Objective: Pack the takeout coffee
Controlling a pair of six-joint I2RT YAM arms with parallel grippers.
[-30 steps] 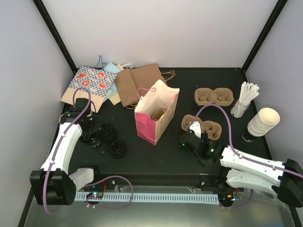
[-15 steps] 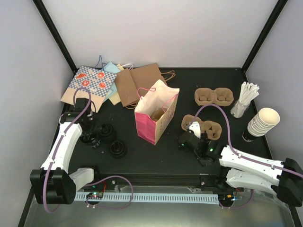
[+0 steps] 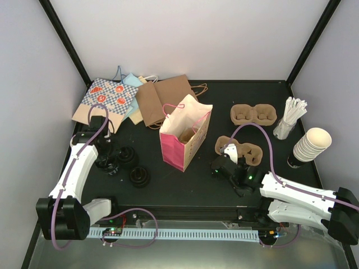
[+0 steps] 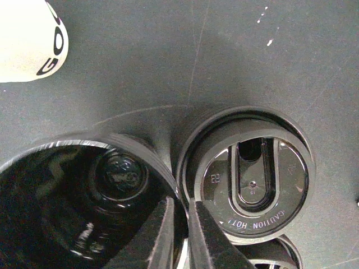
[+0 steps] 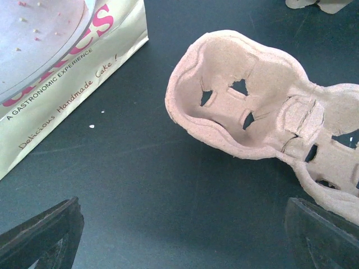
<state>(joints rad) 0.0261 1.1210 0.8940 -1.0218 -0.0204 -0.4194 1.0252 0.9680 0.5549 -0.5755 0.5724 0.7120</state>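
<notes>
No takeout coffee shows in any view. My left gripper [image 3: 106, 162] is down at a tall black cup beside two black lid stacks [image 3: 126, 158] at the left of the table. In the left wrist view my left gripper [image 4: 180, 200] has its thin fingers [image 4: 162, 224] almost together, pinching the rim of a deep, open black cup [image 4: 67, 162]. Beside it lies a black lid [image 4: 252, 174] marked "CAUTION HOT". My right gripper [image 5: 179, 241] stands wide open over bare table, just short of a pulp cup carrier [image 5: 252, 112], with nothing between its fingers.
A pink and cream paper bag [image 3: 185, 134] stands open mid-table. Flat paper bags [image 3: 129, 101] lie at the back left. A second pulp carrier [image 3: 253, 114], a glass of stirrers [image 3: 290, 117] and stacked lidless cream cups [image 3: 311, 144] stand at the right.
My left gripper's jaws have closed in on the black cup's rim. Neither arm has visibly moved otherwise.
</notes>
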